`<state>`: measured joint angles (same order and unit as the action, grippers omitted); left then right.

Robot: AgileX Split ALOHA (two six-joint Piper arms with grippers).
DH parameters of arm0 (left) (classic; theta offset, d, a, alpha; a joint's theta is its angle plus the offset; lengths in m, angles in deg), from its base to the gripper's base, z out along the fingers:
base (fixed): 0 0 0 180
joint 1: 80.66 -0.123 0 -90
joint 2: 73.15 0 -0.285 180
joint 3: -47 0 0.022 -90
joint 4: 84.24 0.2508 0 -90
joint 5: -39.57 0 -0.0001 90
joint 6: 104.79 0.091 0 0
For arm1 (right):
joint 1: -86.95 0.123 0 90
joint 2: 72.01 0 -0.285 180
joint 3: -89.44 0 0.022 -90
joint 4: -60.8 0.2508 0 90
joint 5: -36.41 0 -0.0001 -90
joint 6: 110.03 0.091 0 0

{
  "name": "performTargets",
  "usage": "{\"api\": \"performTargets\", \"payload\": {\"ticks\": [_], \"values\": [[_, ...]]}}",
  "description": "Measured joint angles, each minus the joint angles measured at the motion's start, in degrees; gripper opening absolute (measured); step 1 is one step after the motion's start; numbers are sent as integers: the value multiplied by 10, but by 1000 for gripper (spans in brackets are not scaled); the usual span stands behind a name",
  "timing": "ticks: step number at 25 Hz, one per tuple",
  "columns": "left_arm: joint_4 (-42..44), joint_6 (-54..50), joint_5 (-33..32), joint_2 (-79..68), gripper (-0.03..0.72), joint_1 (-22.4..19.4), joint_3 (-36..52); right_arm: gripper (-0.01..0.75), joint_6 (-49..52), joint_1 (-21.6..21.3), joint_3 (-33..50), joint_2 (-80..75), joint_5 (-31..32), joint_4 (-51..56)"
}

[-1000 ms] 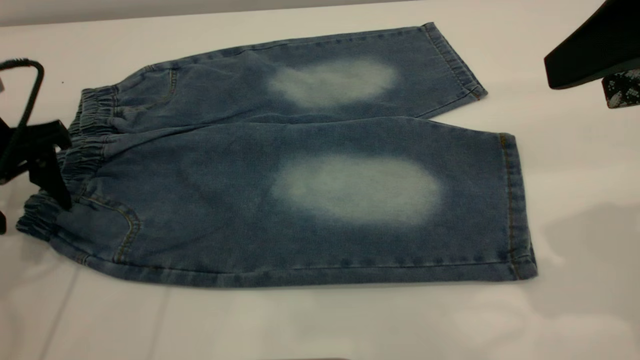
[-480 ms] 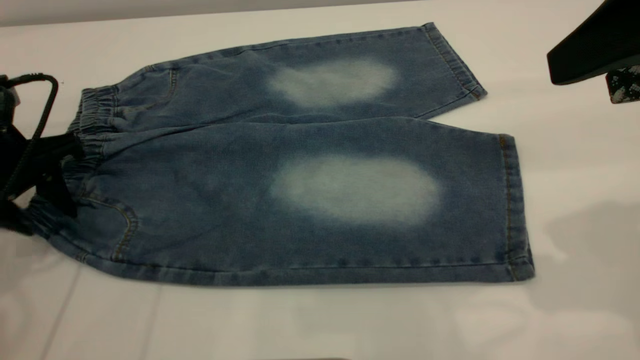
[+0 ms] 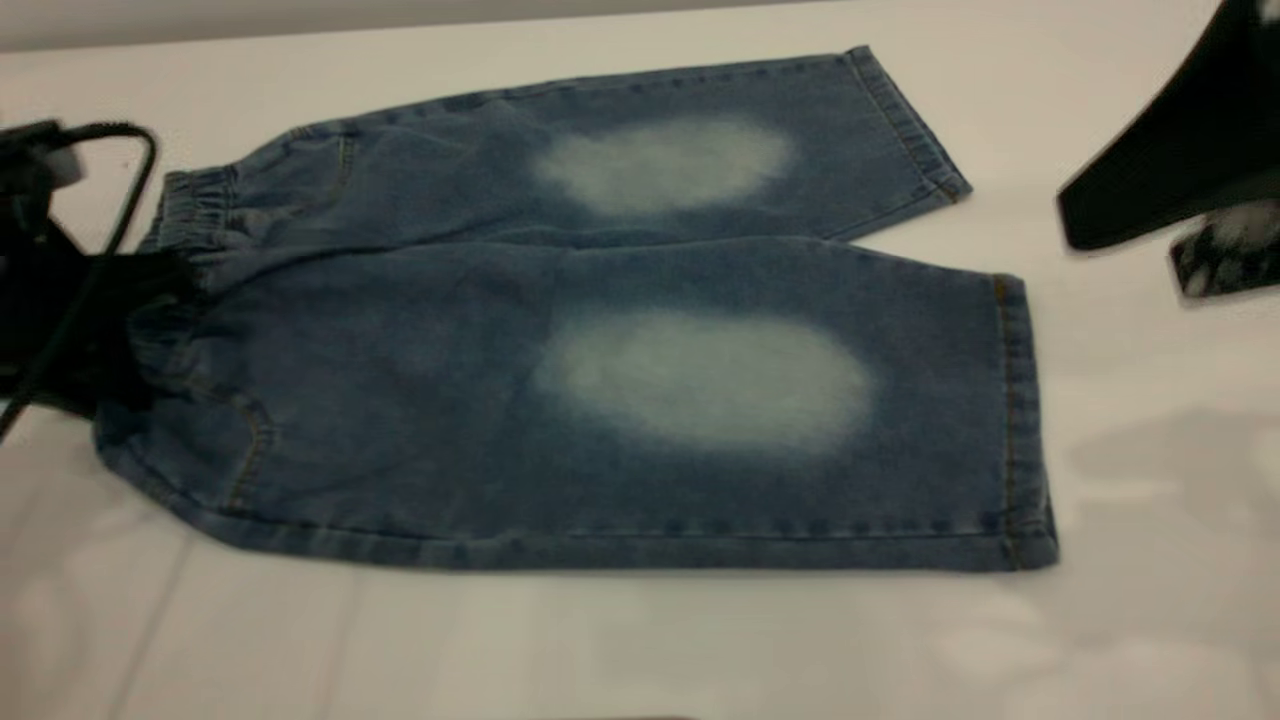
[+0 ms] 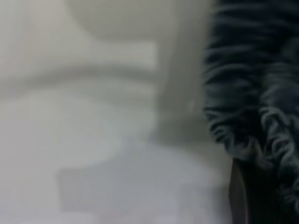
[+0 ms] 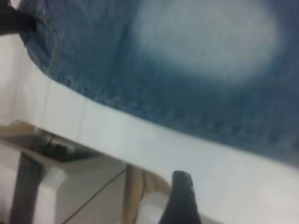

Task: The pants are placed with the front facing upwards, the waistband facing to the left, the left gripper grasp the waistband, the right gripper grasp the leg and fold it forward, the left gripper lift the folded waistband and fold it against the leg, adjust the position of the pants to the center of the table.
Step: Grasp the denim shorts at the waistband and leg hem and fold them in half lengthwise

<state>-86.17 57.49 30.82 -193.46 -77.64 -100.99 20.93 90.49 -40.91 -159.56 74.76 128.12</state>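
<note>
Left gripper (image 3: 110, 330) at waistband (image 3: 190, 215), fingers closed on it; right gripper (image 3: 1160, 190) off leg (image 3: 700, 390), open. Risk: shallow bite, elastic slips.

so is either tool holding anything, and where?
Left tool sits at the pants' waistband; it is gripping the fabric. Right tool holds nothing.

The exterior view looks steeply down at the small blue denim pants (image 3: 600, 330) on the plain white table (image 3: 640, 650). Both wrist views sit close above the same denim, the left by its ruched waistband (image 4: 252, 93).
</note>
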Motion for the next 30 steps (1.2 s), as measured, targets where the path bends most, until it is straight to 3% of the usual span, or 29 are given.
{"api": "performTargets", "payload": {"ticks": [6, 12, 21, 30], "values": [[0, 17, -14, 54, 75, 45, -5, 496, -45, 0, 22, -122, -3, 74], [0, 20, -25, 89, 75, 47, -5, 496, -137, 0, 22, -255, -17, 194], [0, 20, -29, 108, 75, 47, -5, 496, -272, 0, 19, -393, 19, 346], [0, 20, -29, 108, 75, 47, -5, 492, -314, 0, -19, -436, 62, 369]]}}
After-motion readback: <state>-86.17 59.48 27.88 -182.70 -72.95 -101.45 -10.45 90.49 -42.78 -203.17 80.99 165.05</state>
